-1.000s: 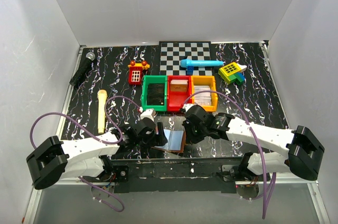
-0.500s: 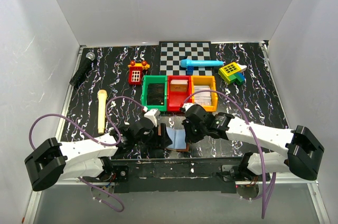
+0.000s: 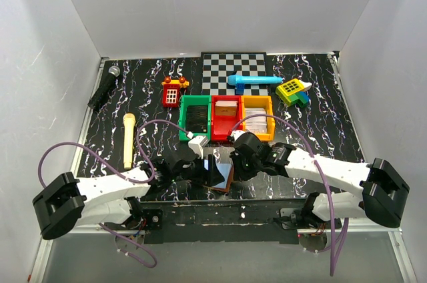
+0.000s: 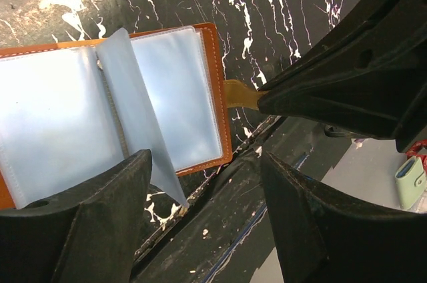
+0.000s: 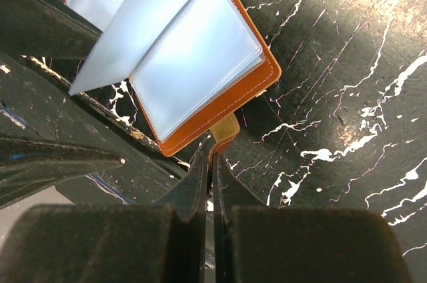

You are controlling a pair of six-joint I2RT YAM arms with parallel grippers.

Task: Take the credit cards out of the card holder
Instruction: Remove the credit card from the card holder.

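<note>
Two pincers at holder (image 3: pixel 219 175), open flat on tabletop (image 3: pixel 320 96). Right pincer (image 5: pixel 211 163) clamped on holder's tab (image 5: pixel 225 129), at right edge. Left pincer (image 4: pixel 207 186) gaping above holder's pages, nearer. Long axis left to right, one sleeve (image 4: pixel 133 109) upright. Probably favours left pincer.

White walls (image 3: pixel 220 3) enclose a black, white-veined tabletop (image 3: pixel 320 129).

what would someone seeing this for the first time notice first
The card holder lies open at the near edge of the table, pale blue sleeves fanned up, right between both grippers. The right gripper is shut on its small tab, while the left gripper stands open at its other side. Behind them, a row of green, red and orange bins is the brightest spot, mid-table.
</note>
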